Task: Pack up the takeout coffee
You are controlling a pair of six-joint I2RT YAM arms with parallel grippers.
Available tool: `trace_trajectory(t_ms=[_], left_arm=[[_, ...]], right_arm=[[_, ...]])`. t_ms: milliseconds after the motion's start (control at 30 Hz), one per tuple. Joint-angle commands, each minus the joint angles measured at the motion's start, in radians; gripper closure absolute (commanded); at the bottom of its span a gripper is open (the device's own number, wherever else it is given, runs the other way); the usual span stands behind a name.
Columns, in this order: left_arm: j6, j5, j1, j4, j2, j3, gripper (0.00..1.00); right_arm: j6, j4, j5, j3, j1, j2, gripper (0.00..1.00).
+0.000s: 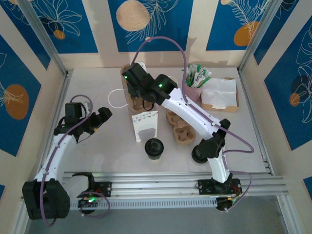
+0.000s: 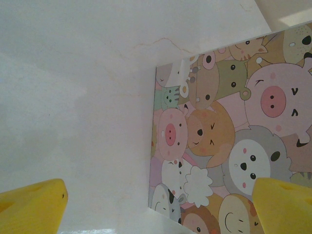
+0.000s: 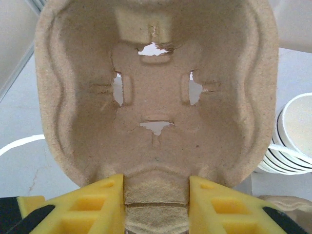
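Observation:
The takeout coffee [image 1: 154,147], a small pale cup under a black lid, stands at the front centre of the table. Just behind it is the gift bag [image 1: 145,126], whose cartoon-animal face [image 2: 229,131] appears in the left wrist view. My left gripper [image 1: 100,119] hovers left of the bag, its yellow fingers wide open with nothing between them [image 2: 158,209]. My right gripper [image 1: 135,96] reaches to the back centre, over the bag. It is shut [image 3: 156,187] on the middle ridge of a brown pulp cup carrier [image 3: 156,97], which hangs tilted there [image 1: 138,103].
A second pulp carrier [image 1: 180,126] lies right of the bag. A pink cup of sachets [image 1: 195,83] and a tray of napkins [image 1: 219,95] sit at the back right. Stacked lidless paper cups [image 3: 292,136] are beside the held carrier. The bag's white handle [image 1: 114,97] loops out leftwards.

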Motion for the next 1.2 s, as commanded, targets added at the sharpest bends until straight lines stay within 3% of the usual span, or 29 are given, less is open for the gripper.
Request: trace_trajectory(t_ms=[0,1167], left_arm=[[0.019,0.008,-0.001,0.0,-0.015,0.005,0.03],[0.025,-0.005,-0.004,-0.006,-0.015,0.007,0.03]], right_arm=[[0.027,-0.029,0.034,-0.003,0.006,0.017,0.66],[0.048,-0.16,0.029,0.076,0.009,0.077,0.66]])
